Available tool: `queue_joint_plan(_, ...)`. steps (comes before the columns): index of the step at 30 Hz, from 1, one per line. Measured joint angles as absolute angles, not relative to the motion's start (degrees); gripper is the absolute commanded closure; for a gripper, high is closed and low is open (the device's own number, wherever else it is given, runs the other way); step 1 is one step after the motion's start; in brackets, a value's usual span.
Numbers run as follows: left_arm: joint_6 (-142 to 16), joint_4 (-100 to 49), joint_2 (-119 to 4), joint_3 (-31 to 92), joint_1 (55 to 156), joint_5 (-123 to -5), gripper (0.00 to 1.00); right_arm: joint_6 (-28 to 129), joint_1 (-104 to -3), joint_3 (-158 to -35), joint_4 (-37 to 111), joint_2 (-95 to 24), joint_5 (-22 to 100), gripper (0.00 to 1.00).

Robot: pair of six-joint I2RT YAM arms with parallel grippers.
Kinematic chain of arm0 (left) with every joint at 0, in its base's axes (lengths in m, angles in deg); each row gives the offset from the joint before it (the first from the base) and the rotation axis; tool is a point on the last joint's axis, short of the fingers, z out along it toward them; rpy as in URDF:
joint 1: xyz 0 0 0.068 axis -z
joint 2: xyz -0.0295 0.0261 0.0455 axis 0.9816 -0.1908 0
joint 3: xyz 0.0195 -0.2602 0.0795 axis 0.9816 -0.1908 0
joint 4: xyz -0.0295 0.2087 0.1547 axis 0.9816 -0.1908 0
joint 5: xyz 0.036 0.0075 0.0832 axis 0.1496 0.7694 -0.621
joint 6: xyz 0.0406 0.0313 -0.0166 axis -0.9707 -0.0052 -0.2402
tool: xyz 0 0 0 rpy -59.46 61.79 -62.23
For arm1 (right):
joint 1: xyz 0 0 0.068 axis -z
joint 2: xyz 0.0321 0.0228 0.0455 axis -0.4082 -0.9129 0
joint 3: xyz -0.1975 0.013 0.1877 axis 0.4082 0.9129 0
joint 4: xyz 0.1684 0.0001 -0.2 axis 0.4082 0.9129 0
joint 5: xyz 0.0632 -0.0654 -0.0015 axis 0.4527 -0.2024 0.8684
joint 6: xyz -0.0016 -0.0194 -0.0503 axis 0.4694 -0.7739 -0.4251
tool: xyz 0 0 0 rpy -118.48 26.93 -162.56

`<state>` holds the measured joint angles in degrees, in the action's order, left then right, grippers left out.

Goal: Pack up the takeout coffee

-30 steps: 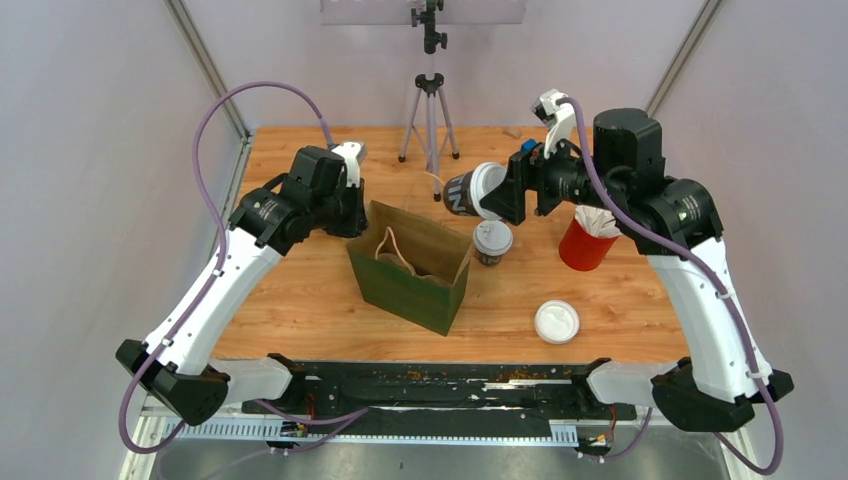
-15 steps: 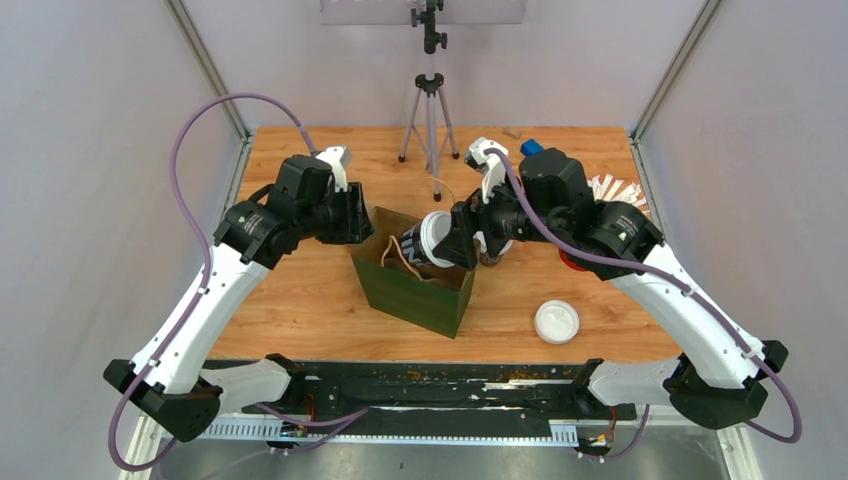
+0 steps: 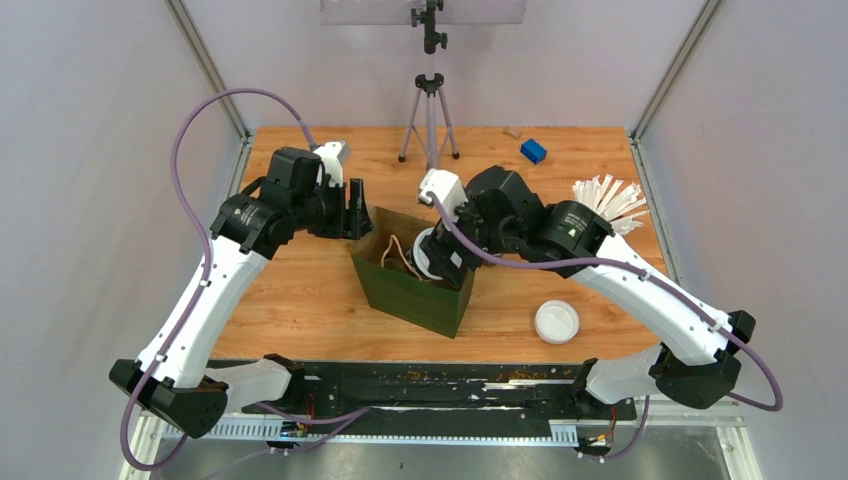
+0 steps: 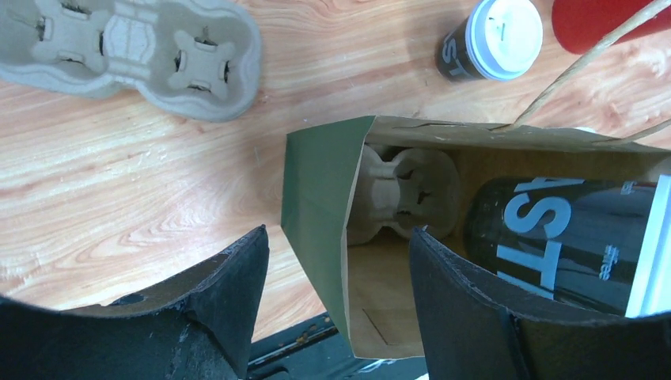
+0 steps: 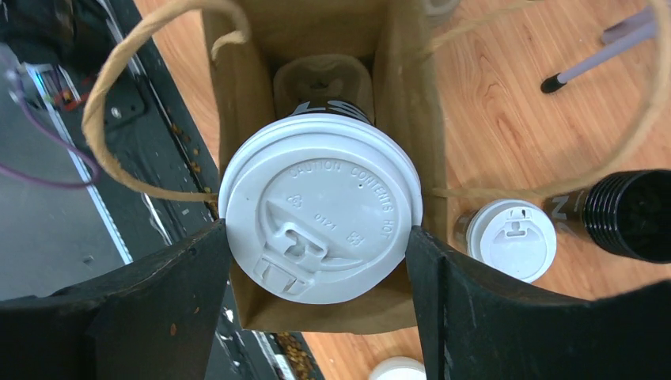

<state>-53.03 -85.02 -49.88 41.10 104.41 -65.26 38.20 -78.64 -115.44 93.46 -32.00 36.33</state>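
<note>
— Fingers (image 4: 229,301) of the left gripper (image 4: 339,237): how do they stand?
— Spread wide, holding nothing. They straddle the left wall of the green paper bag (image 4: 316,190), one outside it and one over its open mouth. The paper is not pinched between them.
— And the right gripper (image 5: 316,237)?
— Clamped on one lidded coffee cup (image 5: 320,206), a finger on each side. That cup is tilted and partly down inside the bag.
— How many coffees in all?
— Two. The second lidded cup (image 4: 492,39) stands upright on the wooden table (image 3: 300,300), just beyond the bag's far wall, touched by nothing.
— Carriers?
— Two. One pulp carrier (image 4: 403,190) lies on the bag's floor beneath the held cup; whether they touch I cannot tell. A second carrier (image 4: 130,51) lies on the table, apart from the bag.
— What else?
— One bag with two rope handles (image 5: 89,119). One loose white lid (image 3: 556,322) on the table, right of the bag in the top view. One stack of black lidless cups (image 5: 629,214) beside the second lidded cup. One red cup (image 4: 601,20), one blue block (image 3: 533,151) and one tripod (image 3: 430,100) at the far edge.
</note>
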Motion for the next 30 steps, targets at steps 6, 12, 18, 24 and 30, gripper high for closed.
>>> queue_joint_plan(6,-56.3,-85.1,-50.2,41.1,104.4,-64.9,0.32,32.2,-84.5,-115.4,96.0,-32.8,32.6,0.27)
queue_joint_plan(12,-58.6,-84.3,-50.2,41.0,104.4,-64.2,0.38,29.1,-88.6,-115.4,97.2,-33.2,29.4,0.27)
queue_joint_plan(18,-59.2,-82.6,-50.2,38.9,104.4,-61.5,0.52,27.9,-91.3,-114.1,97.3,-33.4,26.7,0.27)
queue_joint_plan(24,-60.0,-82.4,-50.1,38.5,104.4,-59.0,0.82,27.8,-93.1,-112.7,97.4,-33.4,25.8,0.27)
queue_joint_plan(30,-61.1,-78.8,-47.8,34.9,104.4,-56.4,0.98,27.8,-94.0,-111.9,97.5,-33.6,23.9,0.27)
